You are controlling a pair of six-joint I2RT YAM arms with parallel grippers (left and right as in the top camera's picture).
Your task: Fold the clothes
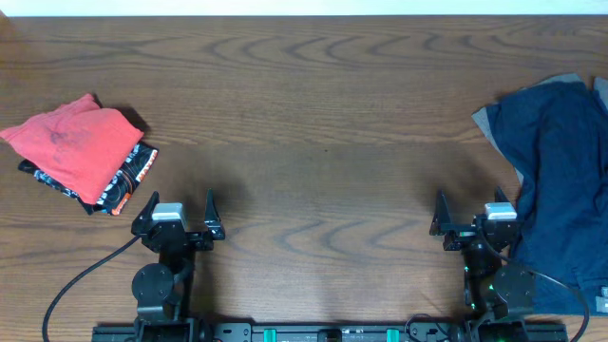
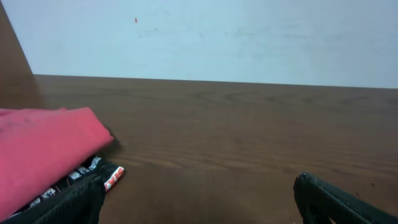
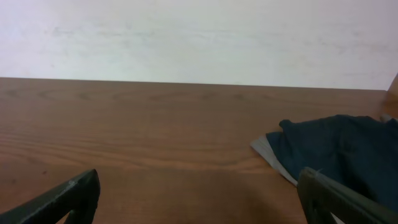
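Note:
A folded coral-red shirt (image 1: 74, 145) lies at the far left of the table on top of a folded black printed garment (image 1: 128, 182); both show in the left wrist view, red shirt (image 2: 43, 152) and black garment (image 2: 93, 174). A crumpled navy garment (image 1: 560, 180) with a grey lining edge lies at the right edge, also seen as the navy garment (image 3: 339, 152) in the right wrist view. My left gripper (image 1: 180, 211) rests open near the front edge, right of the folded pile. My right gripper (image 1: 472, 217) stands open just left of the navy garment. Both hold nothing.
The wooden table (image 1: 313, 123) stretches bare between the two piles. A black cable (image 1: 81, 275) curls at the front left by the left arm's base. A pale wall (image 2: 217, 37) runs behind the table's far edge.

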